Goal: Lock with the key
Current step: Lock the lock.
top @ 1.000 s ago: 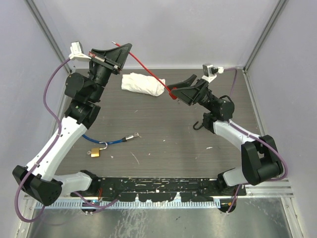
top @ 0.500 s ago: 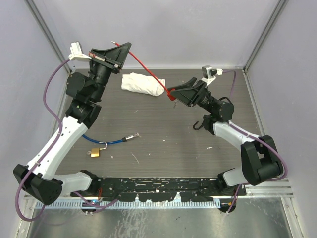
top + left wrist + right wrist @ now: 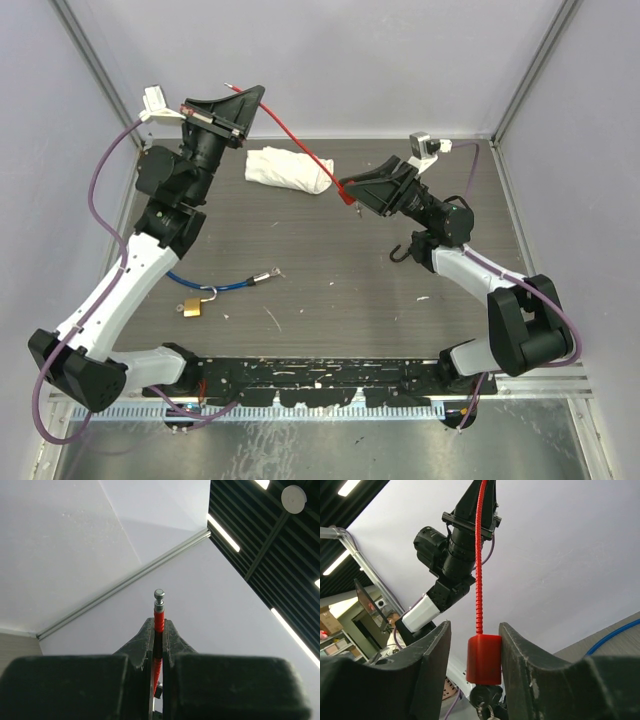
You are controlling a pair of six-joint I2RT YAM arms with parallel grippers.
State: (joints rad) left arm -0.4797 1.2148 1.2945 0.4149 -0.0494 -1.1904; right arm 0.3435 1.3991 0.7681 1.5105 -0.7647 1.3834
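Observation:
A red cable lock hangs in the air between my two arms. Its ribbed red cable (image 3: pixel 293 139) runs up to my left gripper (image 3: pixel 240 103), which is shut on the cable's upper end (image 3: pixel 158 621); the metal tip (image 3: pixel 159 595) pokes out beyond the fingers. The red lock body (image 3: pixel 484 659) hangs between the fingers of my right gripper (image 3: pixel 475 626). The right finger (image 3: pixel 520 650) is against it and a gap shows on the left side. A key (image 3: pixel 485 698) with a ring sticks out of the body's underside. From above, the body (image 3: pixel 346 189) sits at the right gripper's (image 3: pixel 352 186) tips.
A crumpled white cloth (image 3: pixel 288 168) lies at the back of the table. A small brass padlock (image 3: pixel 191 309) and a blue cable (image 3: pixel 226 285) lie at the front left. A black hook (image 3: pixel 404 249) rests beside the right arm. Grey walls close in the back and sides.
The right gripper's fingers have come closer together around the red lock body. The left gripper stays still, shut on the cable.

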